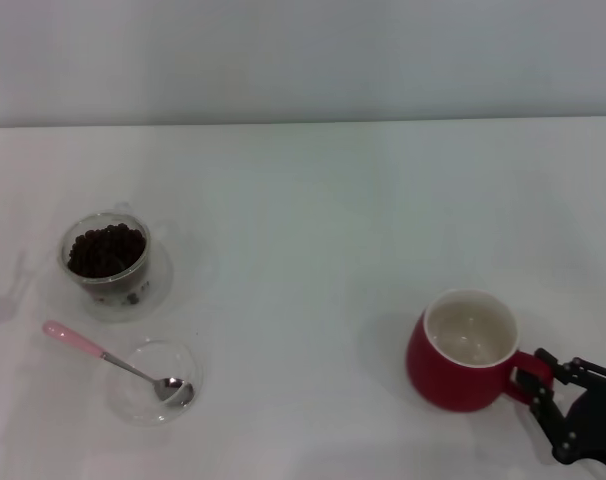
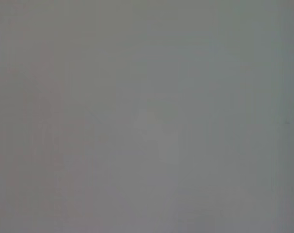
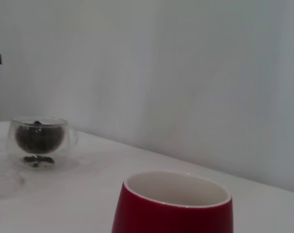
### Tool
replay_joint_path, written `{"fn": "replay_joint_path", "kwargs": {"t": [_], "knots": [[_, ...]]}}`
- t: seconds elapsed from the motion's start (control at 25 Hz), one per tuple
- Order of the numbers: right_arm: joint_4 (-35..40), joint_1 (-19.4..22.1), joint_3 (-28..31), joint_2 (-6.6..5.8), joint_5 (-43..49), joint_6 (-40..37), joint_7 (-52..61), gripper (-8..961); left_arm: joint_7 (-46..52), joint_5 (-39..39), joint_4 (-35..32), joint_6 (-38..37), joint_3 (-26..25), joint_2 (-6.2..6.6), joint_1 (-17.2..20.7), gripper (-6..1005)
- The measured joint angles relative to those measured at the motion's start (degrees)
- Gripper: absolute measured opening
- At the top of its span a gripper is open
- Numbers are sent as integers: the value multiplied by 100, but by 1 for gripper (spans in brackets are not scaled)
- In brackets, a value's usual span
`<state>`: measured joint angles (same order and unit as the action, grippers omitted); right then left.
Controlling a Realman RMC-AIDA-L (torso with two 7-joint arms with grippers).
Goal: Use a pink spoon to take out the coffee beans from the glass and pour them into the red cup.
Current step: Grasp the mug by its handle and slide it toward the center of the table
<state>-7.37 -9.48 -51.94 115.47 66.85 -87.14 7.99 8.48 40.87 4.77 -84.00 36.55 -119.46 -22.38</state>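
You see task barely begun. Coffee beans (image 1: 106, 250) fill glass (image 1: 107, 262), far left. Pink spoon (image 1: 101, 354) rests untouched in shallow dish (image 1: 153, 395). Red cup (image 1: 464, 350) empty. Right gripper (image 1: 535, 380) closed on cup handle (left arm unseen). All scooping remains.

On the white table (image 1: 313, 220) stand one red cup (image 1: 461, 352) and one clear double-walled glass (image 1: 111, 262), which holds a single heap of coffee beans (image 1: 106, 249) too many to count. There is one shallow clear glass dish (image 1: 151, 382) and one pink spoon (image 1: 108, 357). One gripper, the right gripper (image 1: 539, 379), is in view.
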Motion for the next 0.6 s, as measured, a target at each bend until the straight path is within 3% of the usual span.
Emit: {"fn": "replay_joint_path", "kwargs": {"t": [0.6], "knots": [[-149,-516,66,63,696,-17,305,218,-5,0,-49,39,1,2,38,887]]}}
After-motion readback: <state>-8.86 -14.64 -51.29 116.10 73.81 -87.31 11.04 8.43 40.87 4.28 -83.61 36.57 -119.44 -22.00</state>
